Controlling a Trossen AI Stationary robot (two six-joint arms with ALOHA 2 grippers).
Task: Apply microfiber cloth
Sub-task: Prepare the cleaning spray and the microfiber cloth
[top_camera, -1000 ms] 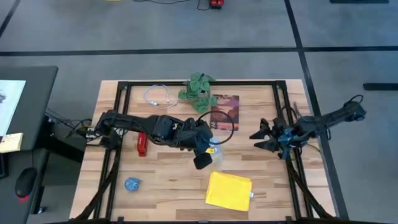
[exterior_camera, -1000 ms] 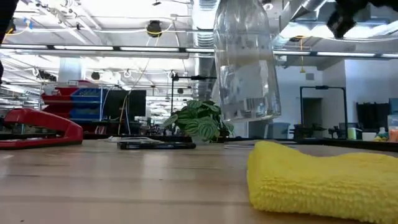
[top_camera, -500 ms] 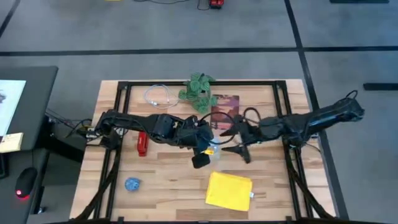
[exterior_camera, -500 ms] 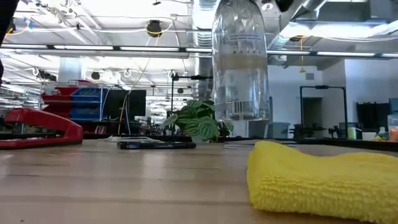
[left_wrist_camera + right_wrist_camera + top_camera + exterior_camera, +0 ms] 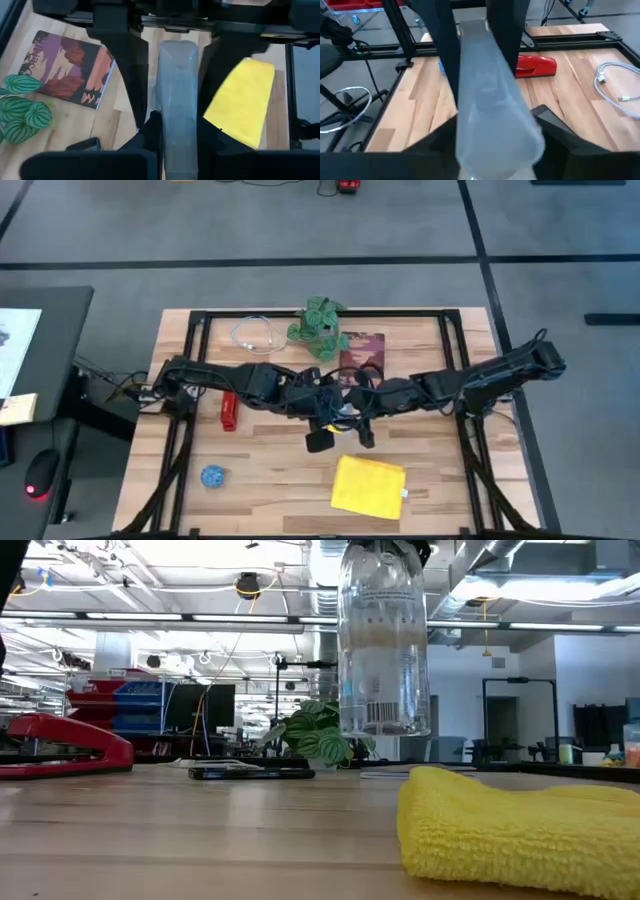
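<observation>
You have the microfiber cloth (image 5: 368, 486) lying flat at the near edge of the table (image 5: 260, 480), untouched by either arm; in the low view it (image 5: 520, 825) fills the near right foreground as a thick yellow fold. Take it as your landmark.

Just beyond the cloth, above the table's middle, a clear plastic bottle (image 5: 384, 640) hangs upright in the air, well clear of the wood. Your left gripper (image 5: 322, 418) has its jaws closed on that bottle: in the left wrist view the two dark fingers (image 5: 127, 65) press either side of the bottle (image 5: 177, 100), with the cloth (image 5: 242, 102) just past them. Your right gripper (image 5: 362, 408) has reached in from the far right and meets the same bottle; in the right wrist view its fingers (image 5: 445, 50) straddle the bottle (image 5: 492, 100), but you cannot tell whether they actually clamp it.

Left of the cloth sits a small blue ball (image 5: 211, 476). Farther back and left lies a red stapler (image 5: 228, 411). Beyond the bottle lies a dark red book (image 5: 361, 346), with a green plant (image 5: 318, 323) beside it and a white cable (image 5: 255, 334) further left along the far edge.
</observation>
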